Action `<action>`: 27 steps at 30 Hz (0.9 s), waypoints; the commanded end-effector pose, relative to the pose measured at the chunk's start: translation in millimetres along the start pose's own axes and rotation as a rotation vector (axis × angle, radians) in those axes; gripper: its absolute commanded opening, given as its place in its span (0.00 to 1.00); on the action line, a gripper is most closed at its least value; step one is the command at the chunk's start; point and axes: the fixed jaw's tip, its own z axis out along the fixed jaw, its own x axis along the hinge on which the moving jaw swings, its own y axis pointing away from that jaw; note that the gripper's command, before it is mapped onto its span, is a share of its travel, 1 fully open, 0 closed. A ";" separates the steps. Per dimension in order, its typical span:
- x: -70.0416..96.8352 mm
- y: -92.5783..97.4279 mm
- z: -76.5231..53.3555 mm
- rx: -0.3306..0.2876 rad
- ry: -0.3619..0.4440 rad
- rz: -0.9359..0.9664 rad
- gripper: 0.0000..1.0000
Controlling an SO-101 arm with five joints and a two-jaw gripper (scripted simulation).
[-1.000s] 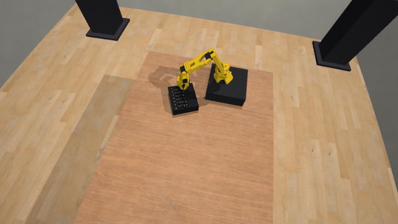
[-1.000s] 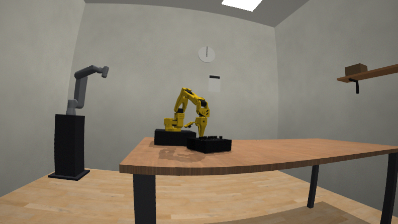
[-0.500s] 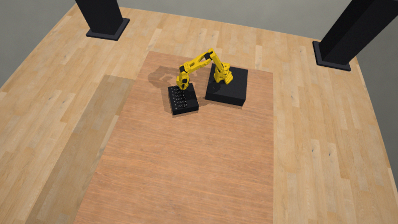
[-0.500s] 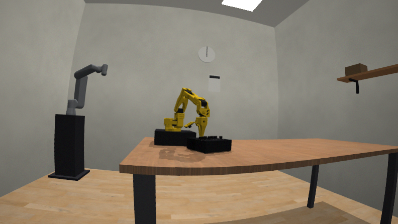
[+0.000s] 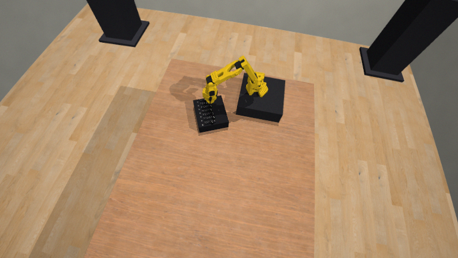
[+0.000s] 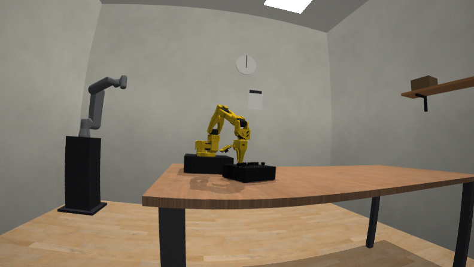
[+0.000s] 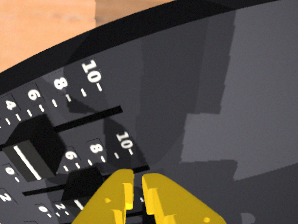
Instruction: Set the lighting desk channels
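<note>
1. The black lighting desk sits on the wooden tabletop, just left of the arm's black base block.
2. The yellow tool points down at the desk's far end, over the fader rows nearest it.
3. Its jaws are closed together, gripping nothing.
4. In the wrist view, the fingertips hang just above a fader slot whose scale ends at 10.

yellow arm, hand over lighting desk
</note>
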 end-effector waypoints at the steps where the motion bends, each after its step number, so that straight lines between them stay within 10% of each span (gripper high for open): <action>1: 0.3 6.0 0.0 -0.013 0.005 0.002 0.00; 27: 1.5 9.4 -0.8 -0.013 0.005 0.002 0.00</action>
